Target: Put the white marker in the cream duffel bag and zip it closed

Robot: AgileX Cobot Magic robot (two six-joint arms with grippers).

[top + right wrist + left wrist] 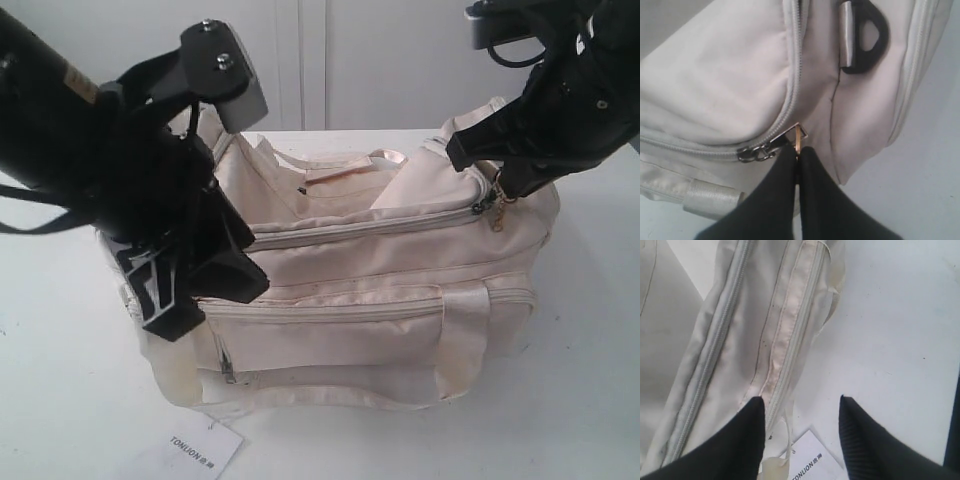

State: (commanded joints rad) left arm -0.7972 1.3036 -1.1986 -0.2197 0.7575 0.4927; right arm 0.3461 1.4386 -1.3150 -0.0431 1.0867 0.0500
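Right pincer pinches gold ring pull — end of cream duffel bag.

You've got a plain white table filling the lower part of the exterior view, matte, with soft shadows on it. At its front edge lies a flat white paper tag, turned at a slant, with black print reading TONLION along one side. From the left wrist, you see the tag again, only partly in frame, flat on the table, with a few tiny dark specks nearby. Behind the table stands a pale panelled wall with vertical seams.
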